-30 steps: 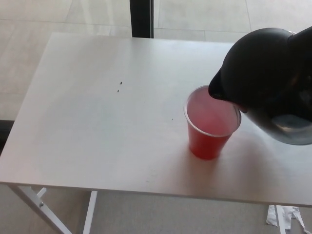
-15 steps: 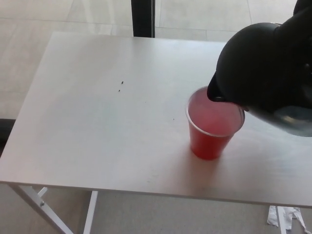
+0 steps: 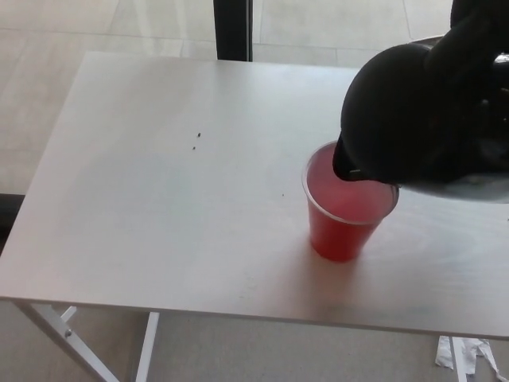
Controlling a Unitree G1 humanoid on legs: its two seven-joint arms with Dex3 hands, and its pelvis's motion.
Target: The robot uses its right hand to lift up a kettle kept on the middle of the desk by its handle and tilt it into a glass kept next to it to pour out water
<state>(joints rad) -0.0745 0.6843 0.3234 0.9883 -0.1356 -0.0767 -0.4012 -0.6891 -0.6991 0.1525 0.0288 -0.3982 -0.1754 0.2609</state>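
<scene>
1. The black kettle point(image 3: 413, 119) hangs tilted above the right side of the white desk point(image 3: 159, 199), its spout down over the rim of the red cup point(image 3: 343, 215). No brand, label or writing can be read on it.
2. The cup stands upright on the desk, right of the middle, directly under the spout. Its surface is plain, with no print to read.
3. The right hand point(image 3: 477, 40) shows as a dark mass at the top right, on the kettle's upper part; it holds the kettle, though single fingers cannot be made out.
4. Two small dark specks point(image 3: 196, 141) lie on the desk, well apart from the cup.
5. A dark post point(image 3: 232, 29) stands behind the desk's far edge; crumpled white paper point(image 3: 469, 354) lies on the floor at the lower right.
</scene>
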